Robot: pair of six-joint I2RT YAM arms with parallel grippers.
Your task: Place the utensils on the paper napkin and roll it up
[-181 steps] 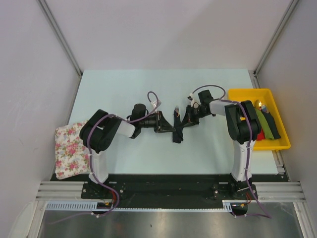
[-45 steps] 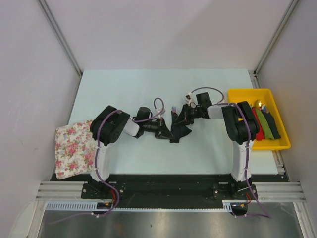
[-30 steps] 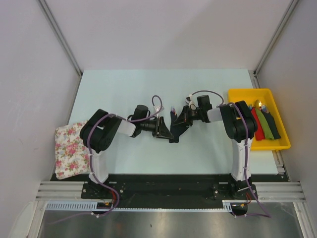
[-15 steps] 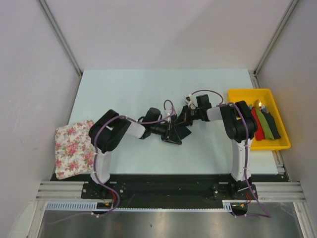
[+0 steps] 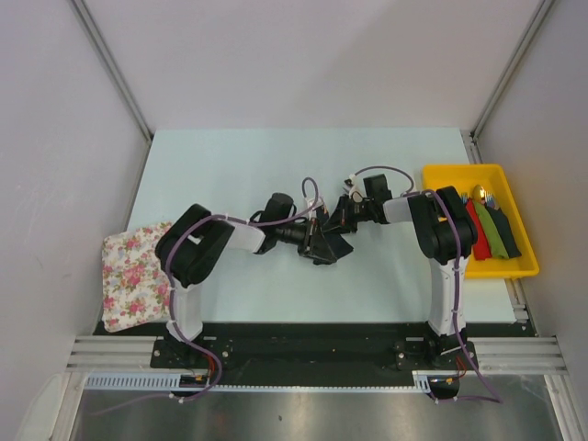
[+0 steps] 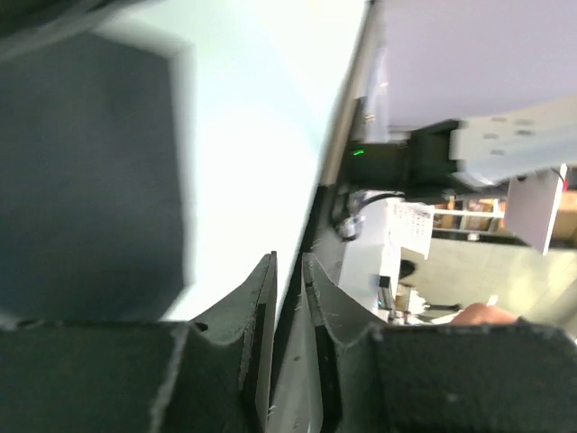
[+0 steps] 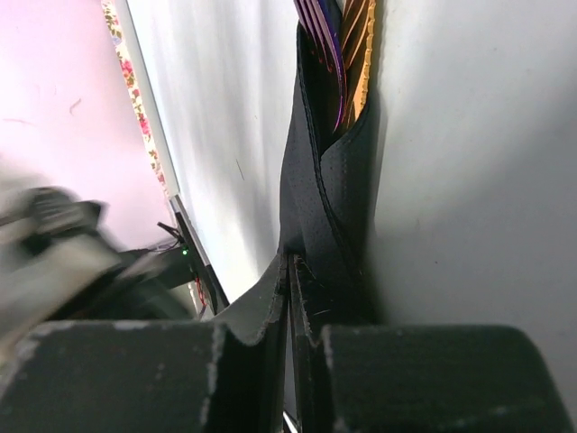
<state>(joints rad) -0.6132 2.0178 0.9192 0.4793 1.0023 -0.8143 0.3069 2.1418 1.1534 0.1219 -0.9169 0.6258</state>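
The paper napkin [image 5: 336, 246] lies mid-table, black and partly wrapped round the utensils. In the right wrist view the napkin [image 7: 325, 198] folds round them, and purple and orange tines [image 7: 338, 54] stick out of its far end. My right gripper [image 5: 343, 220] [image 7: 289, 257] is shut on the napkin's near edge. My left gripper [image 5: 321, 245] reaches in from the left, right against the napkin. Its jaws [image 6: 288, 257] stand a narrow gap apart with nothing between them. A blurred black shape, the napkin [image 6: 90, 171], lies left of its fingers.
A yellow tray [image 5: 478, 171] at the right holds a red roll [image 5: 473, 225] and a green roll [image 5: 493, 231] with gold cutlery. A floral cloth [image 5: 133, 276] hangs over the table's left edge. Both arms meet mid-table.
My left arm has pushed right against the napkin and its jaws have narrowed. The napkin still lies under both grippers. My right gripper has stayed put, gripping.
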